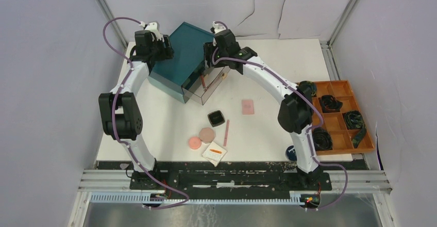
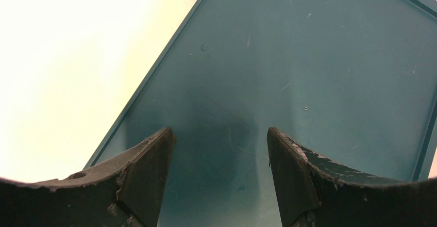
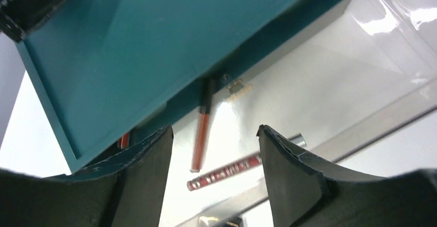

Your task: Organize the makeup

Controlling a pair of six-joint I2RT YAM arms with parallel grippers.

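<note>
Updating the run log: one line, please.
left claw open over teal box | right claw open over sticks in drawer | compact on table

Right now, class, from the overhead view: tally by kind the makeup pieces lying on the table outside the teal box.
Square pieces: 2 (black compact, pink square)
Round discs: 2 (beige disc, pink disc)
White pad: 1
Thin sticks: 2 (pink stick, orange stick on that pad)
Dark-blue tin: 1, partly hidden
Total: 8
</note>
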